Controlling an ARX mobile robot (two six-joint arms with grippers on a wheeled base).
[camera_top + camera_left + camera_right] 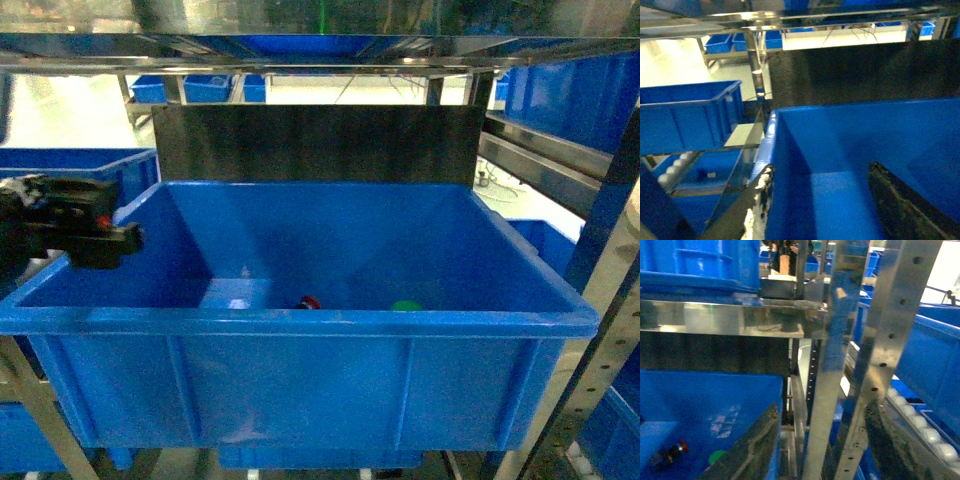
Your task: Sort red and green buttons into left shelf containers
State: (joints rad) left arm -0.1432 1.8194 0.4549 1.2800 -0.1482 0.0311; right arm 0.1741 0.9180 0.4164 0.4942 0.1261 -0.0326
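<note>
Looks down into a large blue bin past two spread dark fingers, nothing between them. Shows a second blue bin to the left beyond a shiny metal shelf post. Catches smaller blue bins far behind.

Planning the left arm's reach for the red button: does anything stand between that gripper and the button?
Yes: the blue bin itself. The left gripper sits over its left rim, and the red button lies on the bin floor beside the green button. The arm must clear the rim and wall first.
</note>
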